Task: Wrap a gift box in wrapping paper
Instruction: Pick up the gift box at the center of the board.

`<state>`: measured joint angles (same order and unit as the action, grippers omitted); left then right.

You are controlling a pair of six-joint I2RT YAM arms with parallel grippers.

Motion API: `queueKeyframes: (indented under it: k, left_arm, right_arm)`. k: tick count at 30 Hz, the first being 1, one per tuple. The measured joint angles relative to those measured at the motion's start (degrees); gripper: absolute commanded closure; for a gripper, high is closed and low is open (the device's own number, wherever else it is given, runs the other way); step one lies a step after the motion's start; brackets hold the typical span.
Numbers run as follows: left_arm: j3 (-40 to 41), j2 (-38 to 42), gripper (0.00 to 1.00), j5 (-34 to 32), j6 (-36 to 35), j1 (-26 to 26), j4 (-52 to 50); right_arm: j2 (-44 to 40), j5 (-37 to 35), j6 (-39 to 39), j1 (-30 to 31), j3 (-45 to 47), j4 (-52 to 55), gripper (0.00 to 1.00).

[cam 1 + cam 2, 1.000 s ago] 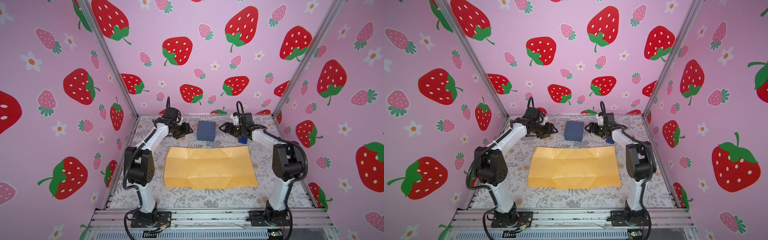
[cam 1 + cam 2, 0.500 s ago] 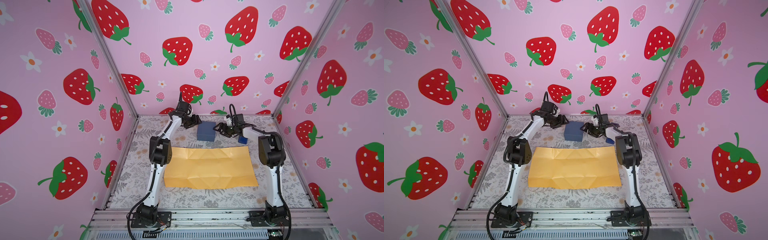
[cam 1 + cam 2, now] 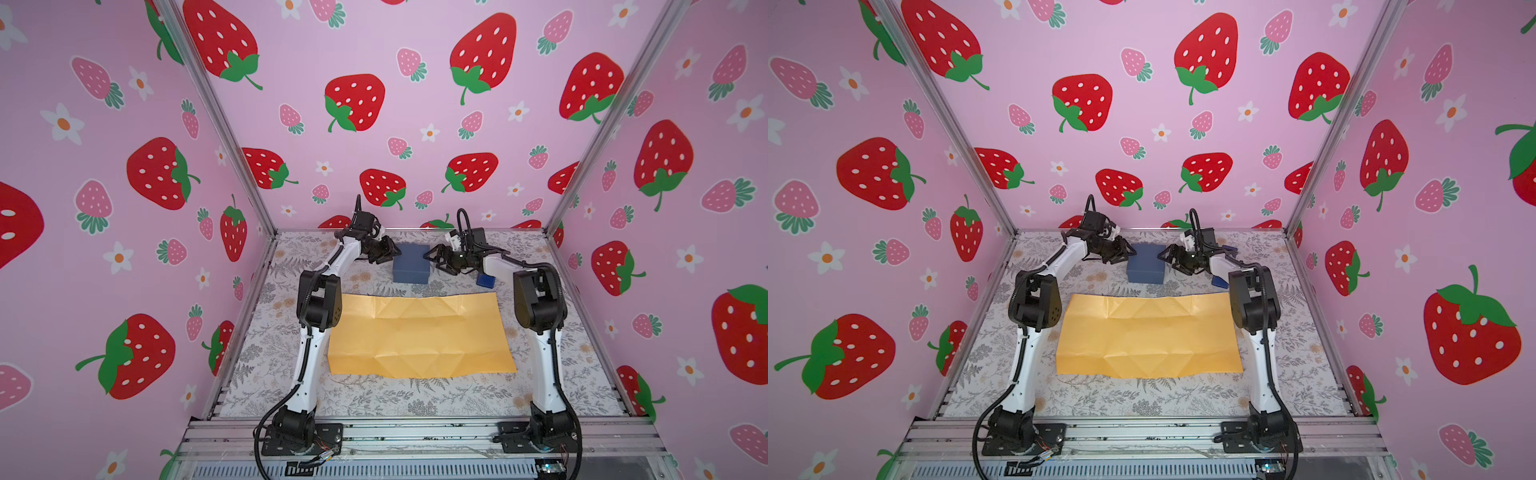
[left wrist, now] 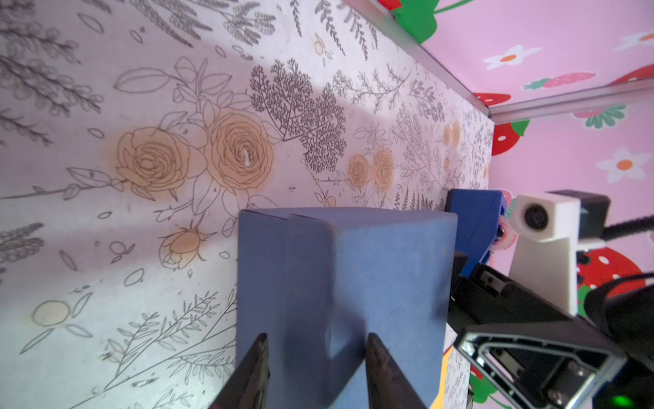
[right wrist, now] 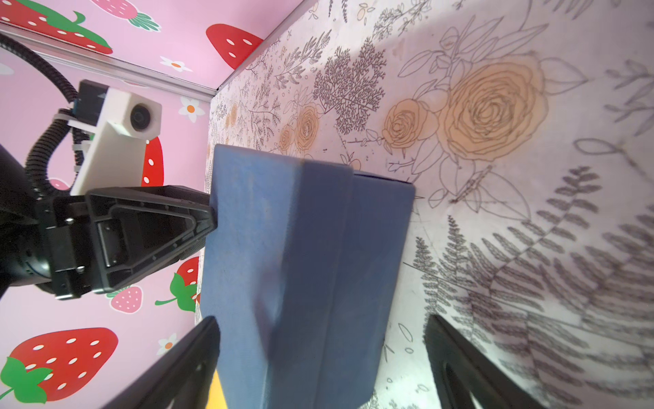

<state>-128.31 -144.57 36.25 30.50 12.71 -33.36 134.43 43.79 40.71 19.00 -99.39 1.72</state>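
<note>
A small navy gift box (image 3: 411, 266) sits on the floral counter (image 3: 374, 399); everything here is placed from it. The orange wrapping paper (image 3: 419, 332) lies flat just on the box's near side, not under it. The left gripper (image 3: 390, 254) meets the box's left face, jaws partly parted, tips against the cardboard, grasping nothing. The right gripper (image 3: 432, 261) has its jaws spread wide, straddling the box's right end without clenching. To lift cleanly, the jaws should probably close evenly on opposite faces below the lid seam, so the lid stays seated.
</note>
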Motion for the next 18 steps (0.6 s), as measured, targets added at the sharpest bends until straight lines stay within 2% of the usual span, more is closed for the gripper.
queueKeyframes:
  k: [3,4,18]
  left_arm:
    - [2.71,0.59,0.60,3.61,1.42,-1.79,2.78]
    - [3.04,0.59,0.60,4.42,1.60,-2.32,3.30]
    - [7.65,0.63,0.67,13.97,3.82,-7.15,8.98]
  right_arm:
    - [0.39,0.46,0.17,0.22,0.00,-0.48,0.04]
    - [0.66,0.72,0.22,0.39,0.00,-0.70,0.00]
    - [5.66,3.61,1.68,4.96,-5.29,-1.97,0.00]
